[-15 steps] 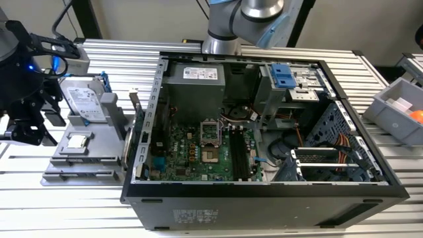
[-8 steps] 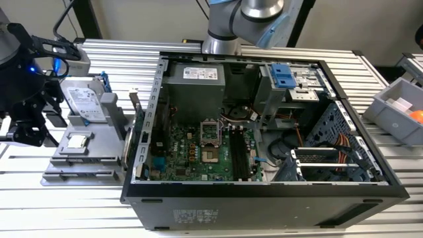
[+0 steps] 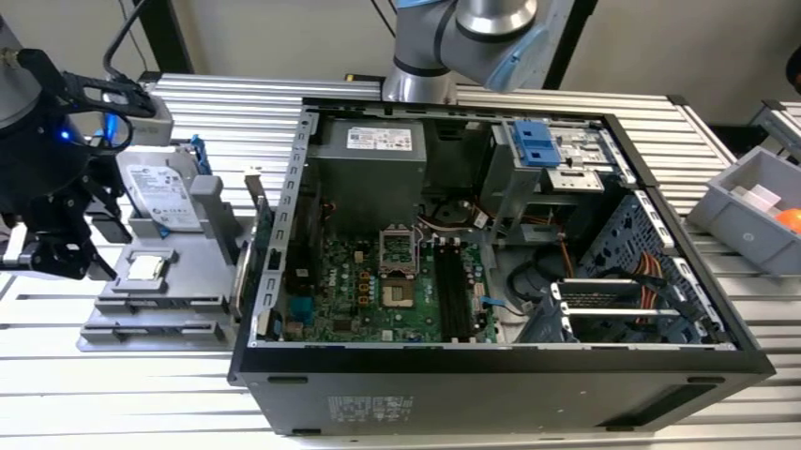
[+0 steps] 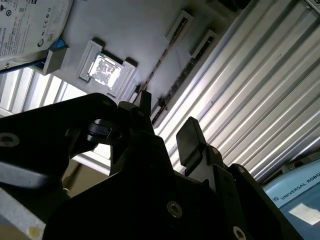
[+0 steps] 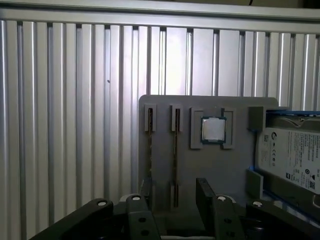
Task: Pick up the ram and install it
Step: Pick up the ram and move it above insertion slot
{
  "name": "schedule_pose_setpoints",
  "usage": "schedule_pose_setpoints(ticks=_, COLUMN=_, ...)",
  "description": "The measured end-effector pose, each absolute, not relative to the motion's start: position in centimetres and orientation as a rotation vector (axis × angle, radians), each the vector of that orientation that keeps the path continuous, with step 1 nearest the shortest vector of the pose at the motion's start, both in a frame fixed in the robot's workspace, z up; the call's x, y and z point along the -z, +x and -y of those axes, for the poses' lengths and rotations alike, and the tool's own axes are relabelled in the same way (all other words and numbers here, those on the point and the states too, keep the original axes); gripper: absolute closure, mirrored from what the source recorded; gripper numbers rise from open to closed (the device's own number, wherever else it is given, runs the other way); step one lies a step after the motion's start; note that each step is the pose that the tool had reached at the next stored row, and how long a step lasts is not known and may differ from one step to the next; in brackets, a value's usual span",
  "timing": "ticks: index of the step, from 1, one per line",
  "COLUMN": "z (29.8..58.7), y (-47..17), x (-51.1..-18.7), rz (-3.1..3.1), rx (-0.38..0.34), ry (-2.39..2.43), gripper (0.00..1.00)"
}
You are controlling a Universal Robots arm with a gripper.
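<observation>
The ram [image 5: 175, 150] is a thin dark stick seen edge-on, standing in a narrow slot of the grey parts holder [image 5: 215, 170]. My gripper [image 5: 176, 197] is open above the near end of that slot, one black finger on each side of the stick's line and apart from it. In the second wrist view the gripper [image 4: 167, 121] hovers over the same holder with its fingers spread. In the exterior view the gripper [image 3: 56, 258] hangs at the far left, beside the holder [image 3: 150, 309]. The long black motherboard slots [image 3: 453, 291] lie inside the open computer case [image 3: 501, 361].
On the holder, a square processor [image 5: 213, 129] sits in a pocket beside the ram slots, and a silver hard drive [image 5: 292, 155] rests past it. A second narrow slot [image 5: 150, 145] runs alongside. A grey bin [image 3: 757, 211] stands at the exterior view's right on the ribbed metal table [image 3: 138, 394].
</observation>
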State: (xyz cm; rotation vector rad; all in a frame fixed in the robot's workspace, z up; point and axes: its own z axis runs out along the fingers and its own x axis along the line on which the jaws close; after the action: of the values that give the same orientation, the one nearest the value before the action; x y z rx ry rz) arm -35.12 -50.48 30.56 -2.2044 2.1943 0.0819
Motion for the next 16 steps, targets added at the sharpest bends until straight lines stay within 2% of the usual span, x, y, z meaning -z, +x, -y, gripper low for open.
schedule_pose_setpoints(ticks=16, z=50.48, y=-35.12, x=-29.85, rz=-2.195, rx=-0.08, ry=-2.205, gripper=0.0)
